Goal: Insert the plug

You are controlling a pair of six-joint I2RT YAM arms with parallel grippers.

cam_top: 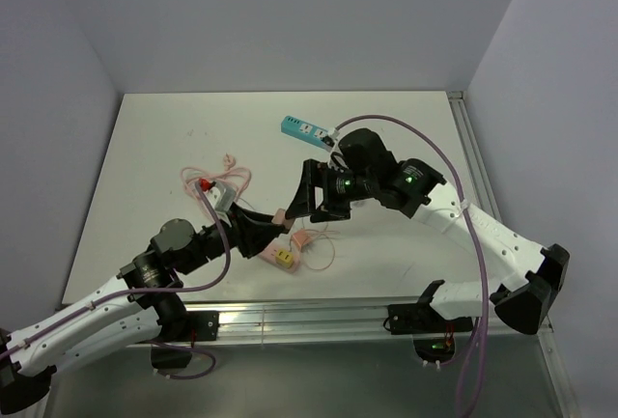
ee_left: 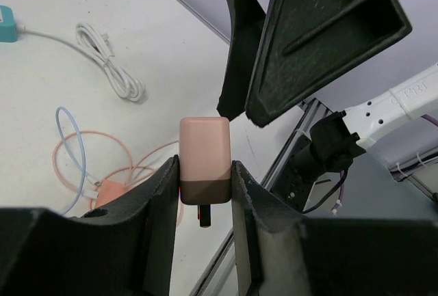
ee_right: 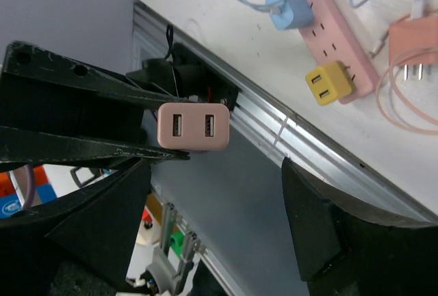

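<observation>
**White worktop, grey walls: pink plug held aloft between two arms**

Pale walls close in a white worktop (cam_top: pixel 174 138) on which a pink power strip (ee_right: pixel 334 36) lies close to the arms' bases, a blue plug (ee_right: pixel 286 7) and a yellow plug (ee_right: pixel 328 84) already seated in it. Raised off the surface just beyond that strip is the pink plug (ee_right: pixel 194 125), clamped by its two flat sides in the left gripper (ee_left: pixel 204 173). Its twin-port face is turned to the right wrist camera, and what looks like a dark prong points back toward the left wrist. The right gripper (cam_top: pixel 323 196) hangs just past the plug on the side away from the strip, jaws wide apart and holding nothing, its fingers framing the plug without touching it. A teal power strip (cam_top: pixel 303 128) sits well apart from the pink strip, toward the far wall, with a coiled white cable (ee_left: pixel 109 63) between the two.

The plug looks like a small, rigid plastic block: light, not fragile, but smooth and round-edged, so likely to twist or slip under a loose pinch. The broad flat sides seem the best hold, squarely across the middle of the body. That would leave the prong end clear for the strip's free sockets and the body square to the push.
</observation>
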